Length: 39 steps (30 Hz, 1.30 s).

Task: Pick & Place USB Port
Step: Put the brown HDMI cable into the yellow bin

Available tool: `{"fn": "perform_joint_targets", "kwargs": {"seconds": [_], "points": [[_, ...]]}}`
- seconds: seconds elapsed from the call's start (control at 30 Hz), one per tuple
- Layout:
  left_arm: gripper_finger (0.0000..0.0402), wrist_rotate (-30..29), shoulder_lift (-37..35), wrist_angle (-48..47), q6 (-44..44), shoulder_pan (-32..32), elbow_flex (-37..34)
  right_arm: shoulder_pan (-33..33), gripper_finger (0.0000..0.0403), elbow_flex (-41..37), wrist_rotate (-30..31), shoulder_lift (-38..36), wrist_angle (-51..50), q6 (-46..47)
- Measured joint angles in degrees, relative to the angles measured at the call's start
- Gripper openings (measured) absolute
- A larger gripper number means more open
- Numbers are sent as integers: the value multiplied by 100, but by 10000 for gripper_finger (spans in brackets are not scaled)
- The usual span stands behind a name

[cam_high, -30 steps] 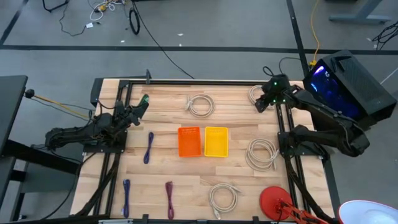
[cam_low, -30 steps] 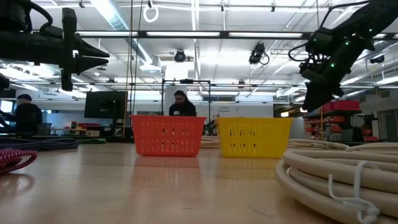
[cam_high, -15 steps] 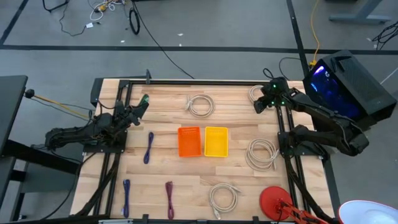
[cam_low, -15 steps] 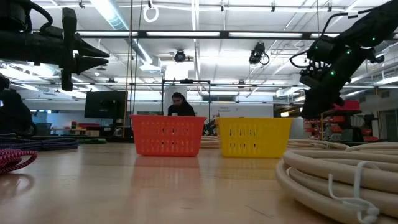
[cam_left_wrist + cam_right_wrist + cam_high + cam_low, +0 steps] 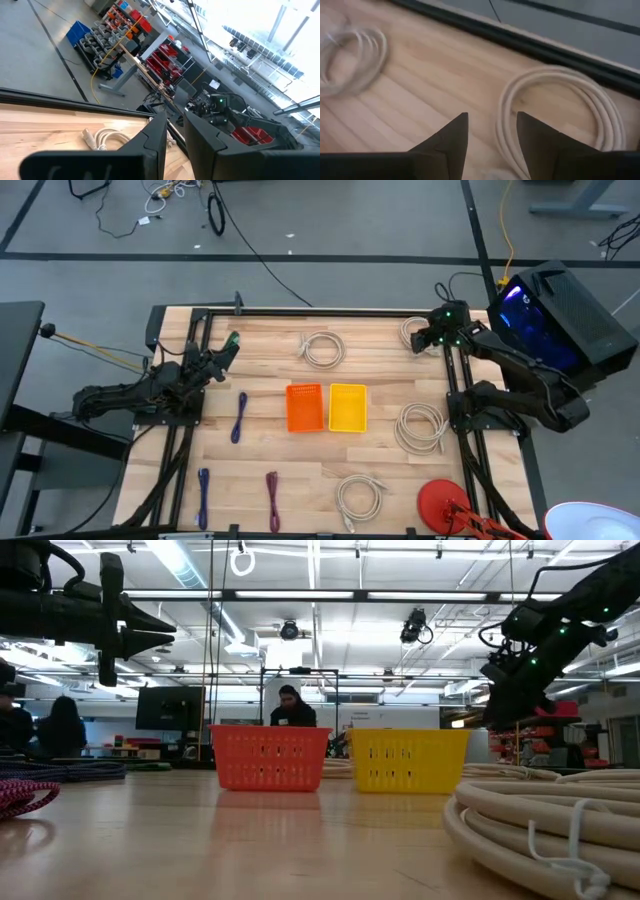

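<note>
My right gripper (image 5: 424, 340) is open and hovers above a white coiled cable (image 5: 410, 331) that lies flat at the table's far right. In the right wrist view the open fingers (image 5: 492, 132) stand over this coil (image 5: 560, 110) without touching it. My left gripper (image 5: 226, 350) is empty, its fingers a narrow gap apart (image 5: 174, 131), raised above the table's far left. An orange basket (image 5: 304, 407) and a yellow basket (image 5: 347, 406) stand side by side at the table's middle.
More white coils lie at the far middle (image 5: 322, 348), right (image 5: 420, 426) and near middle (image 5: 358, 496). Purple and blue cables lie at the left (image 5: 239, 417) and near left (image 5: 203, 490), with a dark red one (image 5: 272, 496). A red round thing (image 5: 440, 505) sits near right.
My right gripper has drifted a little toward the table's far right corner, staying above the white coil there. My left arm has kept still.
</note>
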Motion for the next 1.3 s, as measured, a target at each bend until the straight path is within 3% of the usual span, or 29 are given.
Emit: {"fn": "perform_joint_targets", "kwargs": {"seconds": [0.53,1.07,1.3], "points": [[69,79,0,-12,23,-8,0,436,153,-57,550,227,-43,-175],[69,100,0,-28,38,-6,0,840,138,-458,896,328,353,405],[69,531,0,-28,19,-6,0,1053,130,-627,1167,381,422,631]]}}
